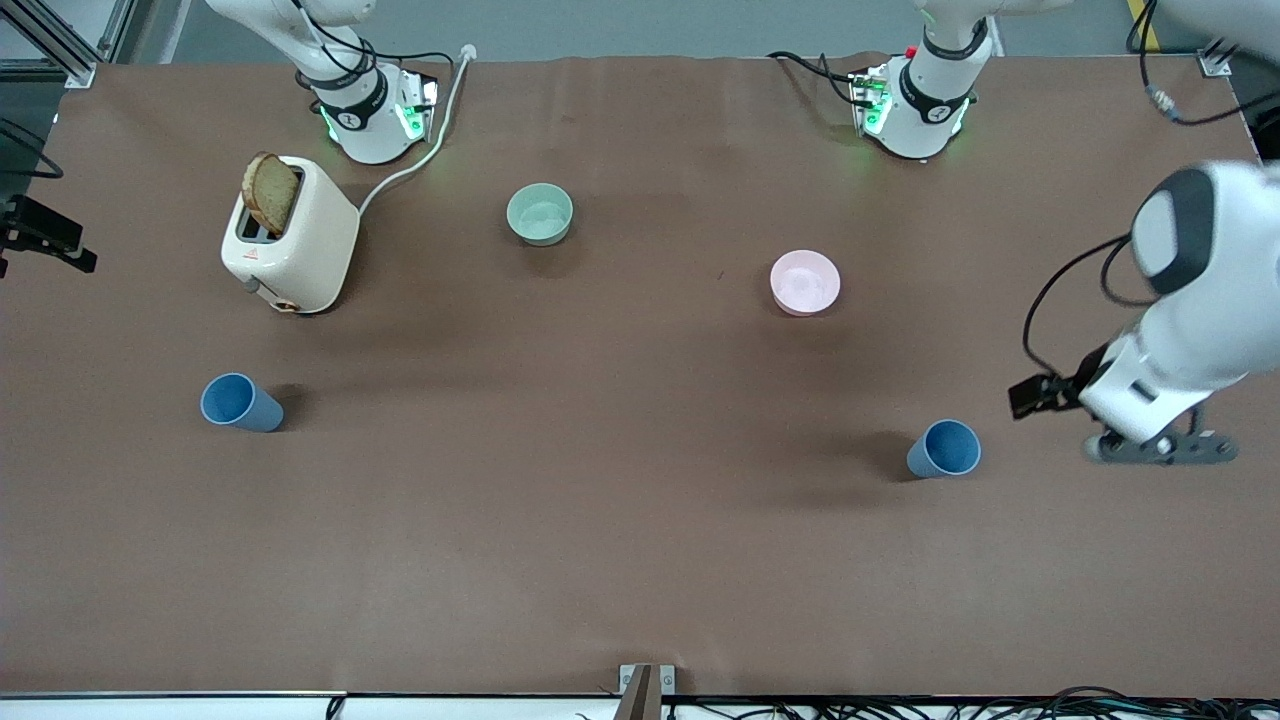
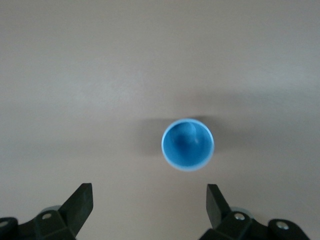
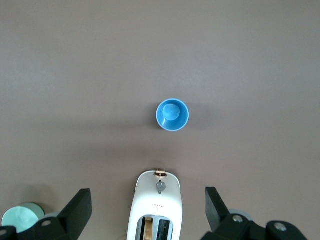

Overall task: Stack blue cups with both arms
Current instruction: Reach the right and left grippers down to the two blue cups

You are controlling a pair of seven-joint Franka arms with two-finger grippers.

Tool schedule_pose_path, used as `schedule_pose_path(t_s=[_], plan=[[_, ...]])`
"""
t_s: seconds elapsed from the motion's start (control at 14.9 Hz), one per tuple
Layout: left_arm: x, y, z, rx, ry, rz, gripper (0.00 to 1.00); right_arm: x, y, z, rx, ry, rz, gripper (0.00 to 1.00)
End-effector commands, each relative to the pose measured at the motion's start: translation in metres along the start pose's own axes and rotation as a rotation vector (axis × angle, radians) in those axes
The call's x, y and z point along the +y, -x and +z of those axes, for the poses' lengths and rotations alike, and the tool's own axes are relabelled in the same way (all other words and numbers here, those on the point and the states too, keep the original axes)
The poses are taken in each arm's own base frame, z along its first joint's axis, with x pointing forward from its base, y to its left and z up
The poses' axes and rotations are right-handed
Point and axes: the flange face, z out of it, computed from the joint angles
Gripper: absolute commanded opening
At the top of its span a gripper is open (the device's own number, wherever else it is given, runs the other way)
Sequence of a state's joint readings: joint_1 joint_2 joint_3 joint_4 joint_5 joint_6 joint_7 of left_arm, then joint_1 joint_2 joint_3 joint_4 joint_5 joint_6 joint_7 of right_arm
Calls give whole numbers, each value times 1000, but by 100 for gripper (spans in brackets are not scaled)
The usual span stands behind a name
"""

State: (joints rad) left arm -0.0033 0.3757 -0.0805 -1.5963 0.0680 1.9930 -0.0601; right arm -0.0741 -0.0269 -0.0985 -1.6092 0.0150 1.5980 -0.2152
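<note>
We judge both blue cups light, stiff and a little slick, best pinched across the rim wall. Nearest the front camera, one blue cup (image 1: 944, 449) stands on the bench (image 1: 620, 520) toward the left arm's end, with the left hand (image 2: 149, 207) spread wide above the bench beside it. The other blue cup (image 1: 240, 402) stands nearer the camera than the toaster (image 1: 290, 235), and the right hand (image 3: 148, 210), fingers apart, hangs high over that toaster.

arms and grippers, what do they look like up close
Both arms are glossy white with dark grey joint bands. The left arm shows a grey cap on its elbow and a black cable looping beside it. The bases glow green, with black cables running off them. The left gripper and right gripper are matte black, each with two wedge-shaped fingers and silver screws at the root.
</note>
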Motion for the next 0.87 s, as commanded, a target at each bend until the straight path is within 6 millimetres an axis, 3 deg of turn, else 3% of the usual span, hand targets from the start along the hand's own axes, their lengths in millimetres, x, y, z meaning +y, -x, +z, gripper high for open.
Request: schedule_pose_path(t_s=[0.0, 0.2, 0.4, 0.54, 0.81], plan=[[-3, -8, 42, 15, -10, 9, 100, 9, -11, 23, 1, 25, 25, 100], [2, -1, 92, -32, -6, 18, 99, 26, -34, 81, 0, 32, 40, 100], [7, 6, 126, -83, 2, 26, 87, 34, -47, 149, 25, 43, 40, 100], [9, 6, 146, -102, 4, 31, 68, 43, -54, 193, 27, 49, 47, 100], [17, 4, 162, -94, 13, 36, 14, 44, -67, 258, -9, 50, 42, 99]])
